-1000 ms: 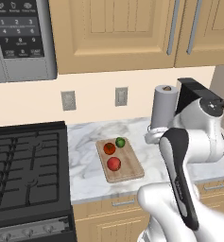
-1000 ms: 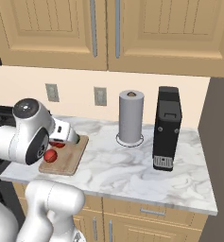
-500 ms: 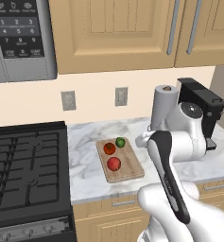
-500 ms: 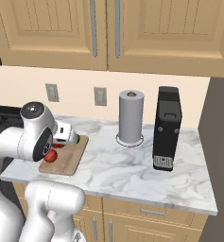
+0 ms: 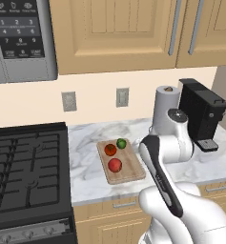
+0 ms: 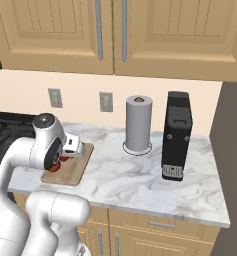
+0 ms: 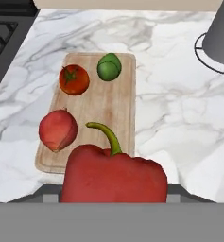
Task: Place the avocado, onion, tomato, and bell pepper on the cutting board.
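Observation:
A red bell pepper point(image 7: 114, 177) with a curved green stem sits right in front of the hand camera. My gripper point(image 6: 70, 150) is shut on it, and the pepper hides the fingertips. It hangs over the near end of the light-brown cutting board point(image 7: 108, 106). The tomato point(image 7: 74, 79), the green avocado point(image 7: 109, 67) and the reddish onion point(image 7: 58, 130) lie on the board. From the left base, the board point(image 5: 131, 169) carries the avocado point(image 5: 121, 143), tomato point(image 5: 110, 149) and onion point(image 5: 115, 165). My arm hides the hand there.
A paper towel roll point(image 6: 139, 124) and a black coffee machine point(image 6: 176, 135) stand on the marble counter to the right of the board. The black stove point(image 5: 24, 167) adjoins the counter on the left, with a microwave point(image 5: 19, 38) above it. Bare marble lies between the board and the roll.
My arm has swung a little and come lower toward the board with the bell pepper. The three vegetables on the board have not moved.

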Motion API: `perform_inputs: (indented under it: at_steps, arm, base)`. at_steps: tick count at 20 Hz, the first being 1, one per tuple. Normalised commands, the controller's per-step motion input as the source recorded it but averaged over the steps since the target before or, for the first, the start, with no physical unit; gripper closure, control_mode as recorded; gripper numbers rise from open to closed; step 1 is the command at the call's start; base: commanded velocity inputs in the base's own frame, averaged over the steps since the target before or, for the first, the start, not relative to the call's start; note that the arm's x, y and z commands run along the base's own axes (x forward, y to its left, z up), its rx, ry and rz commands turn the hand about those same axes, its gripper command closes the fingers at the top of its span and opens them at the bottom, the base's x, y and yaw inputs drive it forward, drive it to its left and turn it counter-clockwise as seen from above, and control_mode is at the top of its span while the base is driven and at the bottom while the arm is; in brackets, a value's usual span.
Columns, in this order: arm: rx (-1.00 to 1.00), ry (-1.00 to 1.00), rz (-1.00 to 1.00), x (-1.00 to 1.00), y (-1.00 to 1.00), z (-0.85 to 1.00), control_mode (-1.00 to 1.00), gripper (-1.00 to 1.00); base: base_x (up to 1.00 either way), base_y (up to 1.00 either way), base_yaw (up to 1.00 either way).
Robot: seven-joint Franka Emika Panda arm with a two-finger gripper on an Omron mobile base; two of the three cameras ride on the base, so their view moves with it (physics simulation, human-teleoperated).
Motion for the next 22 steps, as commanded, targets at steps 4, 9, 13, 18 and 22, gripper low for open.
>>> perform_inputs:
  at_steps: [4,9,13,18,22]
  arm:
    - [0.0,0.09,0.0,0.48,0.11,-0.42,-1.0,1.0]
    - [0.0,0.07,0.0,0.45,0.15,-0.3,-1.0,1.0]
    - [0.0,0.02,0.0,0.35,0.04,-0.18,-1.0,1.0]
    - [0.0,0.01,0.0,0.32,0.01,-0.18,-1.0,1.0]
    - [0.0,0.06,0.0,0.41,0.08,-0.27,-1.0,1.0]
  base:
    - [0.0,0.0,0.0]
    - [0.0,0.0,0.0]
    - [0.0,0.0,0.0]
    - [0.0,0.0,0.0]
    - [0.0,0.0,0.0]
